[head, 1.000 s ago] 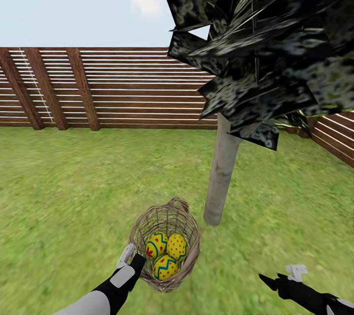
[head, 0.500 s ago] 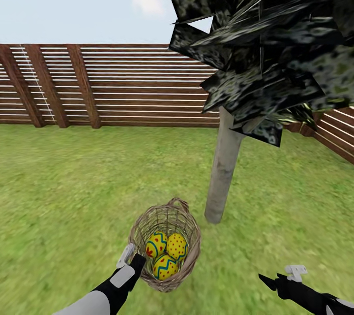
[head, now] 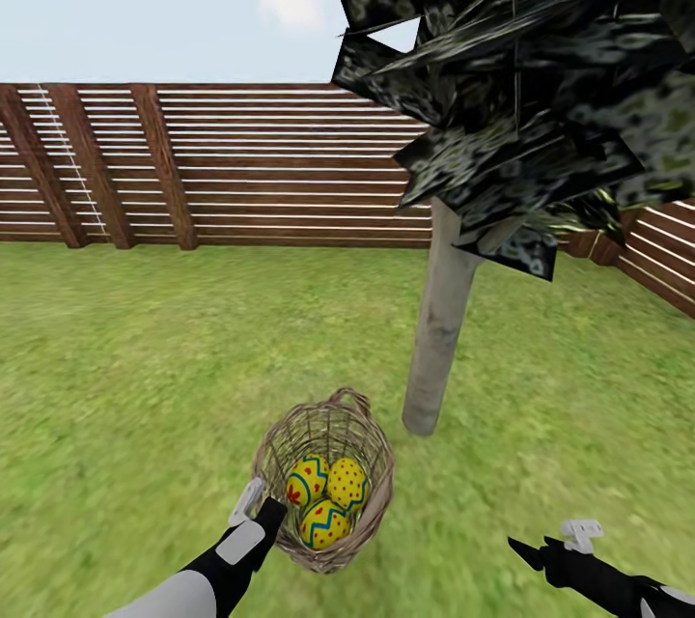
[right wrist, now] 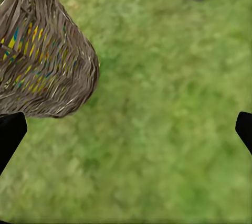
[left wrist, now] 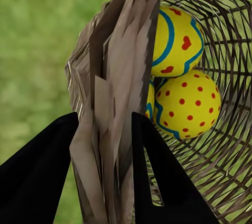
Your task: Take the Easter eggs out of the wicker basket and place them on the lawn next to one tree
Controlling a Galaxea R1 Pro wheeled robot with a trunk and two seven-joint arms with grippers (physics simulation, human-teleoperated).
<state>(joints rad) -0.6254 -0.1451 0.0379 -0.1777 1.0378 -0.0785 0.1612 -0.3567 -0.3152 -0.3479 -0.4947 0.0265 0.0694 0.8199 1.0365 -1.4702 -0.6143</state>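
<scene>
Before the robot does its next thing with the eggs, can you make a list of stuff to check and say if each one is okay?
1. All three Easter eggs in the wicker basket: ok.
2. Left gripper clamped on the basket's rim: ok.
3. Right gripper open and holding nothing: ok.
4. Tree close to the basket: ok.
5. Lawn by the trunk free for eggs: ok.
6. Eggs out of the basket: not ok.
</scene>
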